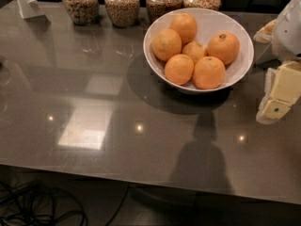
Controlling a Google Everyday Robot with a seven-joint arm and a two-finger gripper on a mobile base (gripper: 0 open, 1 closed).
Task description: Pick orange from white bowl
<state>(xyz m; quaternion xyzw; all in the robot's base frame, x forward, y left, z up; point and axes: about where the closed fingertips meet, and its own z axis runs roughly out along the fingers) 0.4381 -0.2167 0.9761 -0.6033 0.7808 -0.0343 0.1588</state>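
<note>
The white bowl stands on the grey table at the back right and holds several oranges. The orange with a dark stem spot on top lies at the bowl's right side, against the rim. The other oranges fill the bowl's left, middle and front. My gripper is at the right edge of the view, just right of the bowl and higher than its rim, above the table. It holds nothing that I can see and is apart from the bowl.
Several glass jars of grain stand in a row behind the bowl. A white stand is at the back left. The table's front edge runs across the bottom, with black cables on the floor below.
</note>
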